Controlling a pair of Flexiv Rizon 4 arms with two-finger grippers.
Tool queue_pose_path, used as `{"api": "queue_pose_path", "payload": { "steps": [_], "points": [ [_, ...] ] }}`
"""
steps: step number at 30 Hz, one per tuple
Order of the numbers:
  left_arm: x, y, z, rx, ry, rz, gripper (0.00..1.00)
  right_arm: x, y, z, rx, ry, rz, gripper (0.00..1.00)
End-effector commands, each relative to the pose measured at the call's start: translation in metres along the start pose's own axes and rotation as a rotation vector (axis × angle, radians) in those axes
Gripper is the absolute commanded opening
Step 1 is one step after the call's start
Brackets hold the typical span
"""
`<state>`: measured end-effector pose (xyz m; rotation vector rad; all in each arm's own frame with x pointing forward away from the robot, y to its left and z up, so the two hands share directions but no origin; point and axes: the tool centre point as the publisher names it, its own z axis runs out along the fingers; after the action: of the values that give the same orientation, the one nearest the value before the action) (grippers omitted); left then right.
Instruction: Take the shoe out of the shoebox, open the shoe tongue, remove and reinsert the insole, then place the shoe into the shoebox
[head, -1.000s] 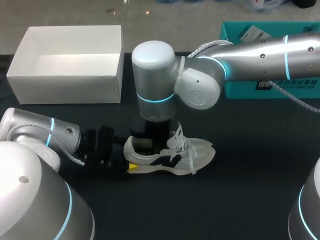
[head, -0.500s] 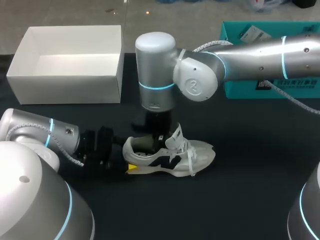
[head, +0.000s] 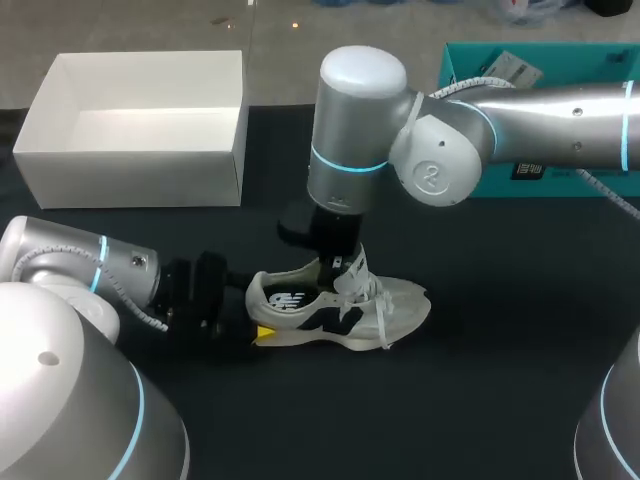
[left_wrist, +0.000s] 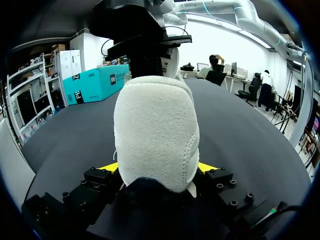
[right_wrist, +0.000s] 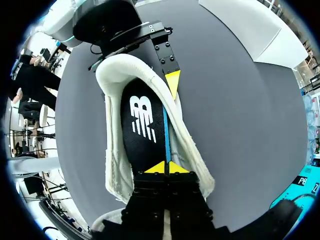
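Note:
A white-and-black shoe (head: 390, 305) stands on its sole on the black table, toe to the right. My left gripper (head: 258, 314) is shut on its heel; in the left wrist view the yellow fingertips (left_wrist: 109, 167) press both sides of the padded heel (left_wrist: 156, 125). From above, my right gripper (head: 335, 268) reaches into the shoe opening beside the raised tongue. It is shut on the black insole (right_wrist: 142, 125), whose blue edge runs out from between its tips (right_wrist: 165, 168). The insole (head: 290, 300) lies tilted inside the shoe, white logo showing.
The open white shoebox (head: 140, 165) sits at the back left, with nothing in it. A teal box (head: 500, 183) stands at the back right, partly behind my right arm. Bare black tabletop lies in front of and to the right of the shoe.
My right gripper has shut on the insole, and the arm has shifted right and up, drawing the insole up so its logo shows. The left arm and the shoe have stayed put.

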<state>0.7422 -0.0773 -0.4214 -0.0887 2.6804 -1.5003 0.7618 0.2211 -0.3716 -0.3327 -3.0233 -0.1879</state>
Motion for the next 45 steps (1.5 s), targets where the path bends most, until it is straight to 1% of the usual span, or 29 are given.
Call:
{"api": "queue_pose_path", "payload": {
  "steps": [1,5,9,14,18,25,27,30,31,32,34,37,45],
  "points": [
    [0.001,0.0,0.0,-0.002,0.0,0.0,0.0,0.004,-0.004,-0.022,-0.047,-0.032,-0.011,0.0],
    [0.001,0.0,0.0,-0.002,0.0,0.0,0.0,0.005,-0.002,-0.033,-0.084,-0.058,-0.014,0.0],
    [0.001,0.0,0.0,-0.002,0.0,0.0,0.0,0.001,-0.01,-0.047,-0.09,-0.088,-0.002,0.0],
    [0.001,0.0,0.0,-0.002,0.0,0.0,0.0,-0.001,-0.023,-0.052,-0.081,-0.102,0.026,0.0],
    [0.001,0.0,0.0,-0.002,0.0,0.0,0.0,-0.002,-0.028,-0.054,-0.106,-0.102,0.052,0.0],
    [0.001,0.0,0.0,-0.002,0.0,0.0,0.0,-0.003,-0.001,-0.055,-0.147,-0.101,0.003,0.0],
    [0.001,0.0,0.0,-0.002,0.0,0.0,0.0,-0.003,0.009,-0.052,-0.155,-0.092,-0.02,0.0],
    [0.001,0.0,0.0,-0.002,0.0,0.0,0.0,-0.003,0.017,-0.048,-0.166,-0.079,-0.045,0.0],
    [0.001,0.0,0.0,-0.002,0.0,0.0,0.0,-0.003,0.019,-0.048,-0.169,-0.075,-0.049,0.25],
    [0.001,0.0,0.0,-0.002,0.0,0.0,0.0,-0.003,0.02,-0.047,-0.171,-0.072,-0.052,0.36],
    [0.001,0.0,0.0,-0.002,0.0,0.0,0.0,-0.003,0.021,-0.046,-0.173,-0.067,-0.056,0.35],
    [0.001,0.0,0.0,-0.002,0.0,0.0,0.0,-0.002,0.022,-0.044,-0.176,-0.059,-0.057,0.39],
    [0.001,0.0,0.0,-0.002,0.0,0.0,0.0,-0.005,0.025,-0.038,-0.203,-0.023,-0.057,0.44]
  ]
}}
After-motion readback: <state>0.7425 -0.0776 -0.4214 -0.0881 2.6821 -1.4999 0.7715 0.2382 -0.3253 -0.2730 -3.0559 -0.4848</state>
